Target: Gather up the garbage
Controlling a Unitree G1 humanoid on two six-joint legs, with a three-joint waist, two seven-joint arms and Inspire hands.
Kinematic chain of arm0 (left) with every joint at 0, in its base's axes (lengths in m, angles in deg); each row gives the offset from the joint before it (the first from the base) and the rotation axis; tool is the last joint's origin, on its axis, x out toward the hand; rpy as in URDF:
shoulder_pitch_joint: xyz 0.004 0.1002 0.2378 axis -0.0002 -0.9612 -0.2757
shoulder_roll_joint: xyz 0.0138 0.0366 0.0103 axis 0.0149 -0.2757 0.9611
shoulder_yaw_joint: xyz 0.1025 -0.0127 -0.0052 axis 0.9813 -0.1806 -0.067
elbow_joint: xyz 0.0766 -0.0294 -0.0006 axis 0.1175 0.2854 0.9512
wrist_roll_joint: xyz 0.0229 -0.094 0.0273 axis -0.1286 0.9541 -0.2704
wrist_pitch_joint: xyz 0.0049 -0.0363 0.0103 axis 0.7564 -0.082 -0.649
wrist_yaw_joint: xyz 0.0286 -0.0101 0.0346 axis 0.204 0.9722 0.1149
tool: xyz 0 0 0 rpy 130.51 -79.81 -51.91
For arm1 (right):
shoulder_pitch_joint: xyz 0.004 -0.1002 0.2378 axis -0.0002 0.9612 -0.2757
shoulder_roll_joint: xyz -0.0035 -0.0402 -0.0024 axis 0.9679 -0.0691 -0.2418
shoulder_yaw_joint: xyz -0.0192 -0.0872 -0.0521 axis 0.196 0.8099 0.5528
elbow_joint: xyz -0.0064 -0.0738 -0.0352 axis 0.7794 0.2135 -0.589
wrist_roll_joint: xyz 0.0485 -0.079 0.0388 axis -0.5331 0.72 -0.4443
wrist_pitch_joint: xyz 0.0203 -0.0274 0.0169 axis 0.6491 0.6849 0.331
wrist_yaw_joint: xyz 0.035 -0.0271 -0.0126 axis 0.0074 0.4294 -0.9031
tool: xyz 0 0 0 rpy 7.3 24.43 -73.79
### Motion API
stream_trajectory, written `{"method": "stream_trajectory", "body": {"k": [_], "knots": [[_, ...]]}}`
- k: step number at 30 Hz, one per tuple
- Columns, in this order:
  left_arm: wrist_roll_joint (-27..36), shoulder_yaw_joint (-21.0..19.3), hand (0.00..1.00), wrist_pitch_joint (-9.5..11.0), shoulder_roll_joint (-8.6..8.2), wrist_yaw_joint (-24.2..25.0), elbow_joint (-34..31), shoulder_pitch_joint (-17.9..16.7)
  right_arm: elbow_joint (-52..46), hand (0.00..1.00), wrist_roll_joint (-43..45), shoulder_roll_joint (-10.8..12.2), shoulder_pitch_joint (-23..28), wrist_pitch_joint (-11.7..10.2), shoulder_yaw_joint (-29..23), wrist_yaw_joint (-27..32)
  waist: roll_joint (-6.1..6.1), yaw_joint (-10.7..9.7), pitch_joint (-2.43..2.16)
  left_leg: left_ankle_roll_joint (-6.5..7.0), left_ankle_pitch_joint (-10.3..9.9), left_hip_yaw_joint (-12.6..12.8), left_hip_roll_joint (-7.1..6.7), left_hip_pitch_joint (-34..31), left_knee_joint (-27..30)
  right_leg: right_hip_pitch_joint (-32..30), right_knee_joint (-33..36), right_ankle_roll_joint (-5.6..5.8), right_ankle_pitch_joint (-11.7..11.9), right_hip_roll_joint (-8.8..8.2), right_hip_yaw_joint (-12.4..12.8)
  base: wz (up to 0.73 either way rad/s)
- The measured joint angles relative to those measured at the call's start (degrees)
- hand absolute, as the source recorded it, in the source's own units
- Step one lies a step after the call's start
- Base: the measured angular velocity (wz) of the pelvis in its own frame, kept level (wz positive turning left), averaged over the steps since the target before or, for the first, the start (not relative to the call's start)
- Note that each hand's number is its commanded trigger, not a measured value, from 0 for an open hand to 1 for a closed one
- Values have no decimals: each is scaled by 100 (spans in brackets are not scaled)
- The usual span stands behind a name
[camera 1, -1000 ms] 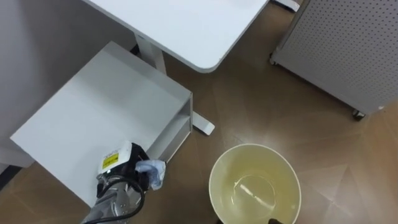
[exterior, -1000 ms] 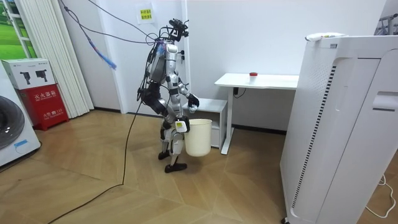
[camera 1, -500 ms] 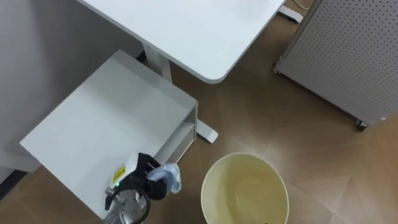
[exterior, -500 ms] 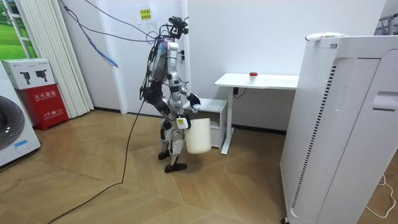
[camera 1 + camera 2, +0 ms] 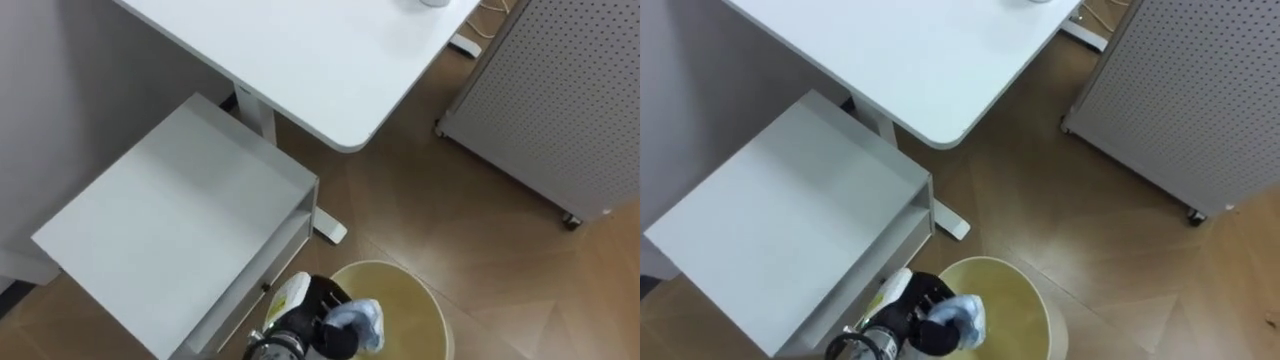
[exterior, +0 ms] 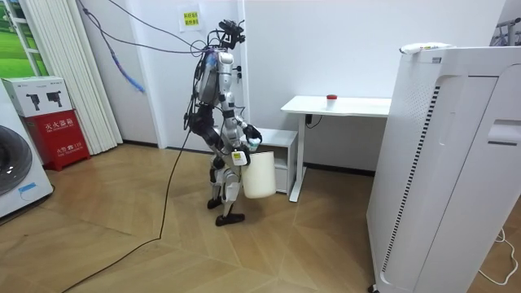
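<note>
A crumpled blue and white piece of garbage is pinched in my left hand, whose fingers curl round it. The hand hangs over the left rim of the cream round bin, with the garbage above the bin's opening; the same hand, garbage and bin show in the right eye view. In the room view I stand beside the low white cabinet, the bin is held off the floor in front of me, and my right hand is at its near side.
A low white cabinet with an open shelf stands to my left, right beside the bin. A white desk is beyond it, with its foot on the wood floor. A perforated grey panel on castors stands at the right.
My left hand has carried the garbage rightwards from above the cabinet's corner to above the bin's rim. The head camera has shifted a little as well.
</note>
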Motion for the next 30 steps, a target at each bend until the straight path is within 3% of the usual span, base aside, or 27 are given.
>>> {"method": "stream_trajectory", "body": {"k": [10,20,27,30], "knots": [[-6,250,0,-50,2,455,-142,-230,28,100,6,-5,45,3,-6,-48,6,118,-62,19,35,81,-32,118,-104,35,1,11,15,-24,30,-2],[-129,240,0,-86,31,664,-25,-266,56,100,31,-22,11,76,-44,-100,2,152,-66,-12,102,98,-18,162,-175,40,-14,-33,46,-18,50,0],[-249,210,0,-189,202,664,15,-267,65,100,50,-62,14,150,-91,-159,20,163,-67,2,201,120,-33,182,-380,55,-205,-27,161,0,52,0],[-225,200,0,-225,297,670,11,-267,84,100,199,-126,56,210,-205,-159,114,154,-62,3,211,95,-36,295,-467,222,-328,-22,176,-2,-26,9]]}}
